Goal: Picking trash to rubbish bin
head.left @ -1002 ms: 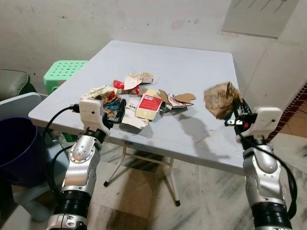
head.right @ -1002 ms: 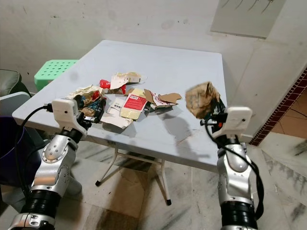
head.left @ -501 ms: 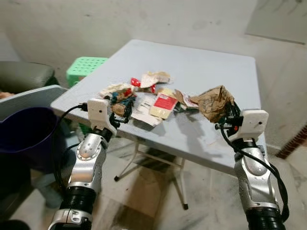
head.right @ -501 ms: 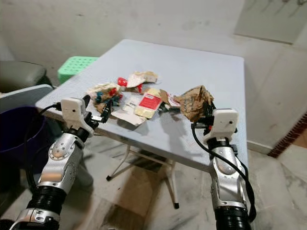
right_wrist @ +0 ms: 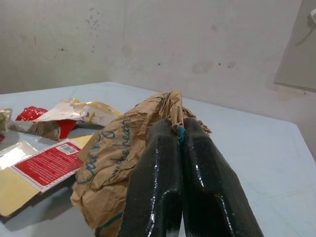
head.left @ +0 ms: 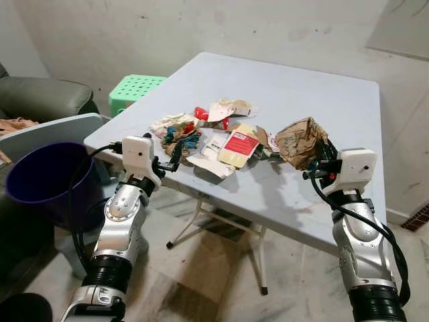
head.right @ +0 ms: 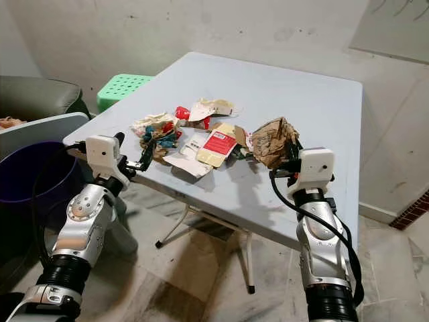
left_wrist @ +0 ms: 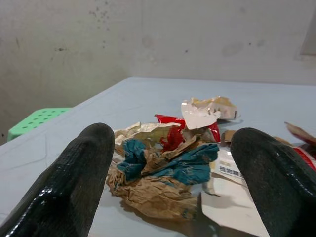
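Our right end effector (head.left: 320, 159) pinches a crumpled paper bag (head.left: 298, 139) above the bench (head.left: 322, 94) — carry it level to the bin (head.left: 41, 176); left end effector (left_wrist: 170, 163) gapes wide, empty.

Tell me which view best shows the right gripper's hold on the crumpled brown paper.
The right wrist view: the right gripper has both fingers pressed together on the crumpled brown paper, seen close up. The two eye views show the paper bunched at the gripper above the table, the pinch itself hidden.
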`<state>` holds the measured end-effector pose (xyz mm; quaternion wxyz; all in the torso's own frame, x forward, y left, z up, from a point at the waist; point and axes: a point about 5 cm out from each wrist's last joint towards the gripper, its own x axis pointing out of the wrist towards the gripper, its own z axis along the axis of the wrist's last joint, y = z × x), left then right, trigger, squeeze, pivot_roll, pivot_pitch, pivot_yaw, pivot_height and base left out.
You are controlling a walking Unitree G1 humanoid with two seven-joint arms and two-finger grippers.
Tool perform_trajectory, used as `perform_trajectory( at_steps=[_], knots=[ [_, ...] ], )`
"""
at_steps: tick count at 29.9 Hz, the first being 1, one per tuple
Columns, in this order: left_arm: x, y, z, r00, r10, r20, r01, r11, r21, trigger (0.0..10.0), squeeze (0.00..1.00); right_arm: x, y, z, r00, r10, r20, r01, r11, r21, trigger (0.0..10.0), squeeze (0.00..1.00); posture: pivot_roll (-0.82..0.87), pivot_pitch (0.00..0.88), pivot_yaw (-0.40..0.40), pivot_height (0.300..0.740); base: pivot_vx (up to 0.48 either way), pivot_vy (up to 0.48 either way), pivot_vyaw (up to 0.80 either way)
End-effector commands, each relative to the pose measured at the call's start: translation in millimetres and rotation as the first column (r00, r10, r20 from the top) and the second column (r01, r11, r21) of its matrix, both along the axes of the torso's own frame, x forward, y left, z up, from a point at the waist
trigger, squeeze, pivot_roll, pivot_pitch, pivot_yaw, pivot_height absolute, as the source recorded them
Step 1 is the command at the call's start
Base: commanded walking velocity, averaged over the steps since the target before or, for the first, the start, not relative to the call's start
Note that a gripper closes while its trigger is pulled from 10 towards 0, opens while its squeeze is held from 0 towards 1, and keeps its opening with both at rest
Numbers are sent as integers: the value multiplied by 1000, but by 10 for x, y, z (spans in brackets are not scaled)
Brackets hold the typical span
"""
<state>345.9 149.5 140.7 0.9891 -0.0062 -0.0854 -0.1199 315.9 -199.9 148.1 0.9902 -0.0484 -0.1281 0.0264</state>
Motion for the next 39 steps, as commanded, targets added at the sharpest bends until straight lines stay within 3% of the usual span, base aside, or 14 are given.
perform_trajectory(
  at_steps=[1, 3, 11, 39],
  knots=[
    [27, 47, 39, 1000, 12, 13, -13, 1000, 16, 10000, 0, 20, 4, 1, 1000, 12, -12, -12, 1000, -2, 10000, 0, 33, 0, -7, 715, 0, 0, 794],
    [34, 63, 31, 1000, 9, -3, -9, 1000, -12, 10000, 0, 29, 4, 1, 1000, 14, -14, -14, 1000, -3, 10000, 0, 38, 0, -12, 715, 0, 0, 800],
    [15, 129, 45, 998, 64, 24, -64, 998, 6, 10000, 0, 54, 27, -3, 999, 36, -24, -36, 999, -9, 10000, 0, 54, 0, -22, 715, 0, 213, 799],
    [58, 66, 23, 998, 62, -3, -62, 998, 6, 10000, 0, 18, -97, 55, 1000, 21, -20, -21, 999, -28, 10000, 0, 18, 0, -14, 715, 0, 0, 797]
  ],
)
